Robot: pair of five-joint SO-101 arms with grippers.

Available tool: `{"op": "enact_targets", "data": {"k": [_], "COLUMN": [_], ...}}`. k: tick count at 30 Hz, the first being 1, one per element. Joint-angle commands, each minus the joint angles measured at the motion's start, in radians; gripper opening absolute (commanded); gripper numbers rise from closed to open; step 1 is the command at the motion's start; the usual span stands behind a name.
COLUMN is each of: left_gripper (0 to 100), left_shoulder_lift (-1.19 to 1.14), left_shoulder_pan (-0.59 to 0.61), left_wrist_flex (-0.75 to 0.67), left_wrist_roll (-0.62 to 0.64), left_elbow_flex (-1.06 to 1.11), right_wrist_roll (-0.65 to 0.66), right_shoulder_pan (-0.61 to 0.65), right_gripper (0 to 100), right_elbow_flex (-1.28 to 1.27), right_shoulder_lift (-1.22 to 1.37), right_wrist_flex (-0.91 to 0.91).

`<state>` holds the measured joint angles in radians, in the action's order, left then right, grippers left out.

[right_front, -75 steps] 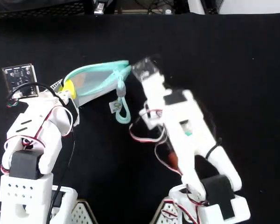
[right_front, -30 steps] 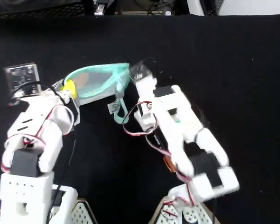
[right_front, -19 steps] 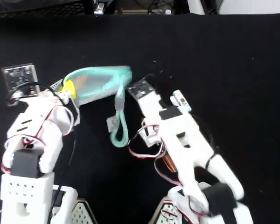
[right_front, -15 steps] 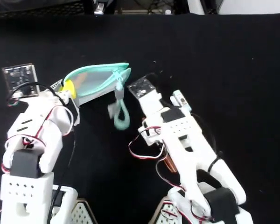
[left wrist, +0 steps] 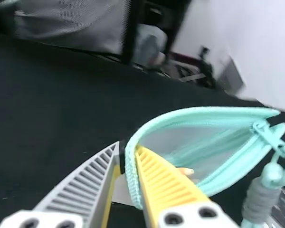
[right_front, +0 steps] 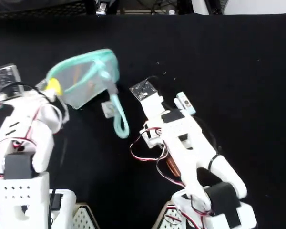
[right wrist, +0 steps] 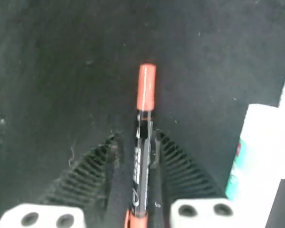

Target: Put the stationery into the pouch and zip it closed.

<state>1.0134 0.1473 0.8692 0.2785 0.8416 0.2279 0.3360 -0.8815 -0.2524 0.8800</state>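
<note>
Over black bench (right_front: 229, 57), holds teal pouch (right_front: 86, 81) up by its rim, clamped in raised left claw (left wrist: 127, 148), strap (right_front: 119, 119) dangling beneath; red-capped pen (right wrist: 146, 90) lies lengthwise between fingers of low, outstretched right claw (right wrist: 137, 137), white tube (right wrist: 256, 147) just beside.

Far L: pouch (right_front: 88, 81) raised, rim pinched in left gripper (left wrist: 127, 148), strap (right_front: 118, 119) dangling below. To its R, apart: right gripper (right wrist: 137, 137), pen (right wrist: 146, 90) btwn fingers. Small tube (right_front: 185, 102) on table (right_front: 238, 62), just beside that arm.
</note>
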Motion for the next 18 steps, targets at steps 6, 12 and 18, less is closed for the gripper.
{"op": "enact_targets", "data": {"k": [6, 12, 18], "left_gripper": [3, 3, 3], "left_shoulder_lift": [-0.026, -0.026, -0.026], "left_shoulder_pan": [0.022, 0.022, 0.022], "left_wrist_flex": [0.009, 0.014, 0.014], "left_wrist_roll": [0.003, 0.003, 0.003], "left_elbow_flex": [0.125, 0.125, 0.125], "right_wrist_roll": [-0.018, -0.018, -0.018], "right_shoulder_pan": [0.011, 0.011, 0.008], "right_gripper": [10.6, 10.6, 10.3], "right_elbow_flex": [0.013, 0.061, 0.234], "right_shoulder_lift": [0.044, 0.12, 0.3], "right_wrist_flex": [-0.13, -0.15, -0.021]}}
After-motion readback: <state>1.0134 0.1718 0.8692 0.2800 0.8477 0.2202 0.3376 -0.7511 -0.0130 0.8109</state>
